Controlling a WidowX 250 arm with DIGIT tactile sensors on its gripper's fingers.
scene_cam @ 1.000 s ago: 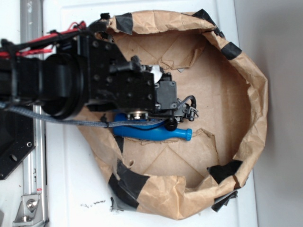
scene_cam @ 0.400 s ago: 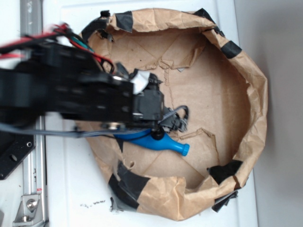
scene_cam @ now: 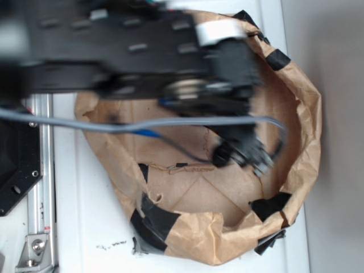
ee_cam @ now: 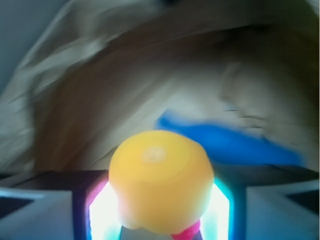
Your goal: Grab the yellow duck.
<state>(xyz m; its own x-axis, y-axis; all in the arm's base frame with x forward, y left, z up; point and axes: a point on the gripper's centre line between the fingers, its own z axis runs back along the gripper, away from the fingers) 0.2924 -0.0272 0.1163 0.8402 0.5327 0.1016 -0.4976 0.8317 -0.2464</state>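
Table [scene_cam: 85,227]: I see a white top, with a metal rail [scene_cam: 40,170] along its left edge.
Paper bag [scene_cam: 296,114]: brown, taped with black at the rim, lying open on the table; its walls ring the work area.
Arm [scene_cam: 125,51]: blurred; it now covers the upper bag, further right than a second ago.
Blue bottle [ee_cam: 235,142]: lying on the bag floor behind the duck; in my exterior view only a blue sliver shows, where before most of it did.
Gripper [ee_cam: 160,212]: pinching the yellow duck [ee_cam: 160,187] between its lit fingers [ee_cam: 102,215].
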